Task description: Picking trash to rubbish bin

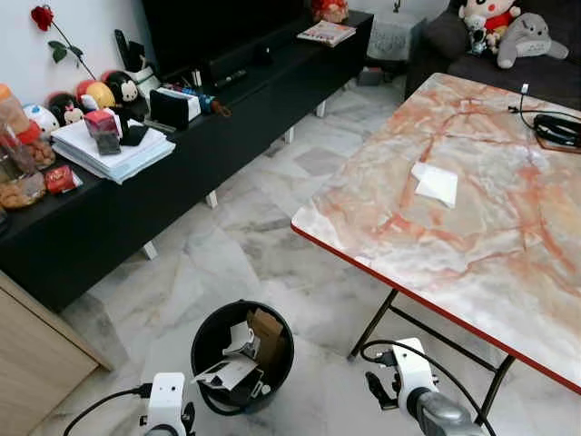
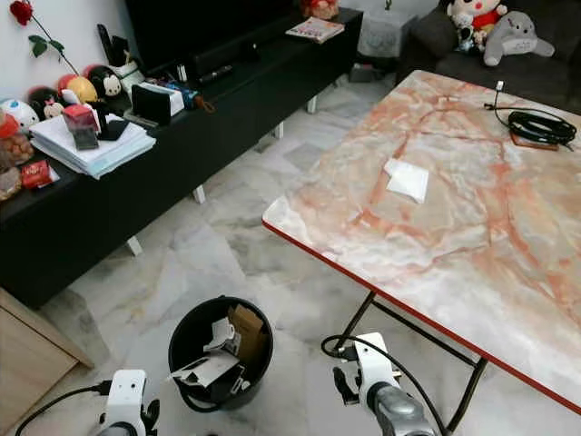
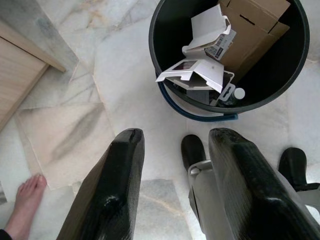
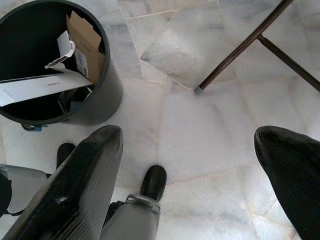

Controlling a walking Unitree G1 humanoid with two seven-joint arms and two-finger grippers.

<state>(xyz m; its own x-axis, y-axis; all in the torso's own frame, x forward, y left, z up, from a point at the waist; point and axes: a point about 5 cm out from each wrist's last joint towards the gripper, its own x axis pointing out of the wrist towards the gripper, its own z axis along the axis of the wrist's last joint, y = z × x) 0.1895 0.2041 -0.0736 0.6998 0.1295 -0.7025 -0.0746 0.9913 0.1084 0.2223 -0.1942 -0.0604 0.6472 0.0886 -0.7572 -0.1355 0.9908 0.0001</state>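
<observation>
A black rubbish bin (image 1: 207, 338) stands on the marble floor just ahead of me, holding brown cardboard (image 1: 267, 332) and white paper packaging (image 3: 200, 70). A white piece of paper (image 1: 436, 183) lies flat on the marble-patterned table (image 1: 427, 263) to the right. Both arms hang low. My left gripper (image 3: 177, 135) is open and holds nothing, hanging over the floor beside the bin (image 3: 170, 20). My right gripper (image 4: 189, 132) is wide open and holds nothing, between the bin (image 4: 107, 92) and a table leg (image 4: 240, 50).
A long black console (image 1: 109, 218) with papers, snacks and toys runs along the left. A sofa with plush toys (image 1: 508, 32) is at the back right, and a black cable (image 1: 556, 129) lies on the table. A person's bare foot (image 3: 27, 195) is near my left side.
</observation>
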